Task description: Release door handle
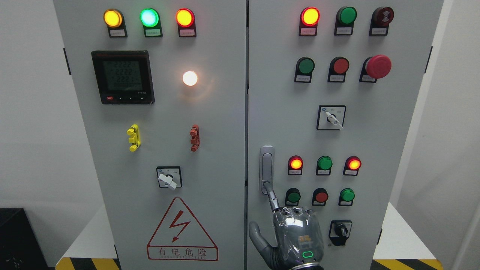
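Note:
The silver door handle (266, 168) stands upright on the left edge of the right grey cabinet door (393, 150). My right hand (290, 228) comes up from the bottom edge just below it, with its back to the camera. Its index finger (272, 198) is stretched upward and its tip touches the handle's lower end. The other fingers are curled into the palm, and the thumb (258, 236) sticks out to the left. The hand does not wrap around the handle. The left arm is out of view.
Lit indicator lamps, push buttons, a red emergency stop (378, 66) and rotary switches (330, 117) cover the right door. The left door (168, 150) carries a meter (123, 77), lamps, a switch and a warning triangle (182, 230). Both doors look closed.

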Tool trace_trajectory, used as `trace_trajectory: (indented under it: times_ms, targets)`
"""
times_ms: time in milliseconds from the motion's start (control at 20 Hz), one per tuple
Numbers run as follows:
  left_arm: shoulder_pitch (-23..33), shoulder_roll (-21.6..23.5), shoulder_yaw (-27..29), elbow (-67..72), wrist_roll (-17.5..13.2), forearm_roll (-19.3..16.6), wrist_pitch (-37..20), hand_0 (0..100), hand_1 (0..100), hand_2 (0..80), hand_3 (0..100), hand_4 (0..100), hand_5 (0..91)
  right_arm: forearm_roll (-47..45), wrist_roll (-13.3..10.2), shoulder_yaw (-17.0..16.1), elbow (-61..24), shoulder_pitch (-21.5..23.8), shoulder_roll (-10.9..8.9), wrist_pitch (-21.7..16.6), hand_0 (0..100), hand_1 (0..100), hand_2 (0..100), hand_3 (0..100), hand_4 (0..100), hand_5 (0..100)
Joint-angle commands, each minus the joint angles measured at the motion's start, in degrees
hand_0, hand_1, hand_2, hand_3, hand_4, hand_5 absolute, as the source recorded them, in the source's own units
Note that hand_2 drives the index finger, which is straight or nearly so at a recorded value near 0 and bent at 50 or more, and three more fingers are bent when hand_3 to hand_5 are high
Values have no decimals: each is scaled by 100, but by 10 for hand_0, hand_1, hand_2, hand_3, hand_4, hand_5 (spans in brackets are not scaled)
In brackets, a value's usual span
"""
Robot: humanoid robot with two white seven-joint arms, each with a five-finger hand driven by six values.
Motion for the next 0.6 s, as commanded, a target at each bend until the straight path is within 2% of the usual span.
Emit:
trace_trajectory:
  times_ms: [0,550]
  targets:
    - [0,0,-114,-97,-11,0,-29,0,0,24,83,12,0,4,2,-33,64,-12,7,-1,455,234,0,1000,976,990]
    - [0,0,-114,-88,-2,0,-29,0,0,25,87,12,0,4,2,-24,100,32,7,34,448,232,0,1000,975,987]
